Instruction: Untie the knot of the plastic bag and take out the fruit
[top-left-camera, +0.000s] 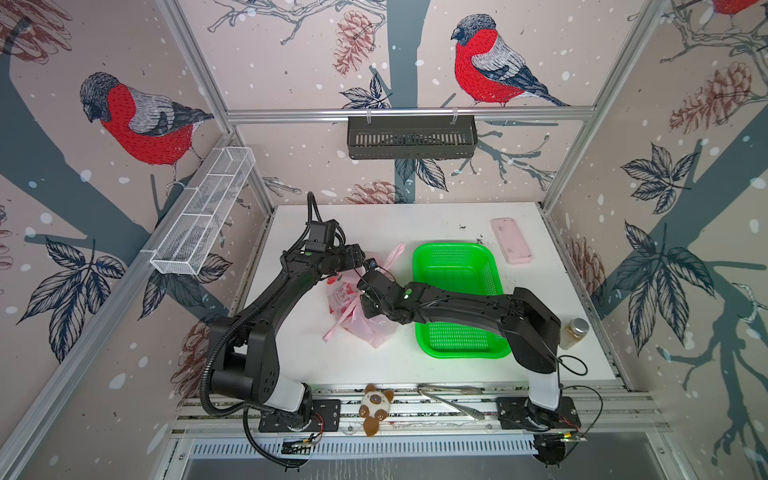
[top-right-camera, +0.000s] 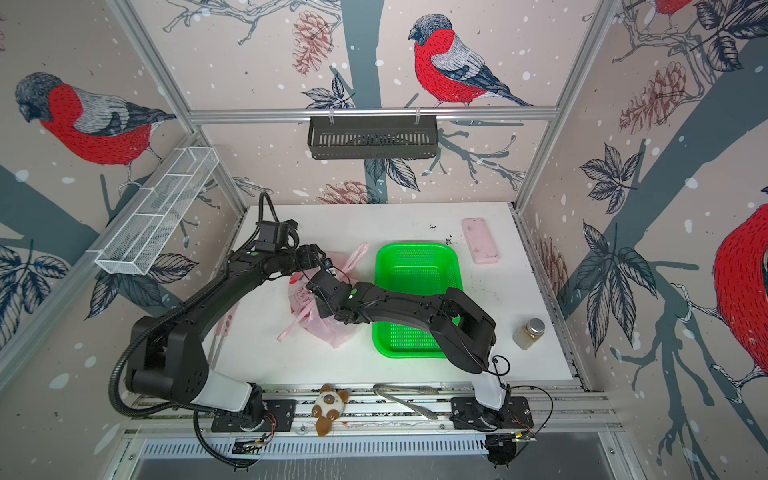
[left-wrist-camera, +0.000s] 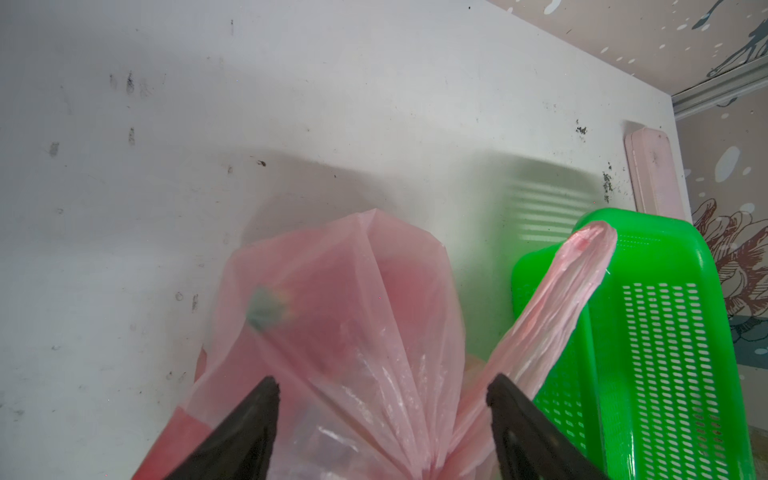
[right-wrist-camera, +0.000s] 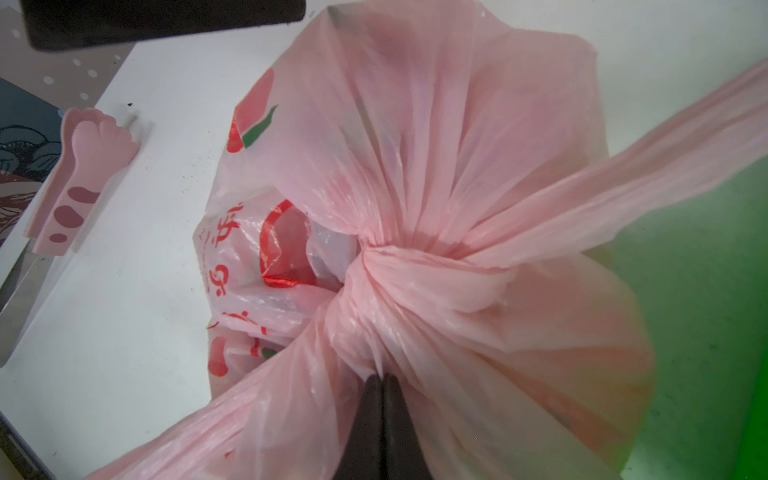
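White table (top-left-camera: 291, 361), green basket (top-left-camera: 453, 248) beside plastic bag (top-left-camera: 376, 332)

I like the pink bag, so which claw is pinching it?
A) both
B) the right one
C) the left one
B: the right claw is shut on the plastic bag just by the knot, while the left claw stands open around the bag.

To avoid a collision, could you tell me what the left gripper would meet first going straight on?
Most likely the plastic bag: the open left gripper points at its gathered top, depth unclear.
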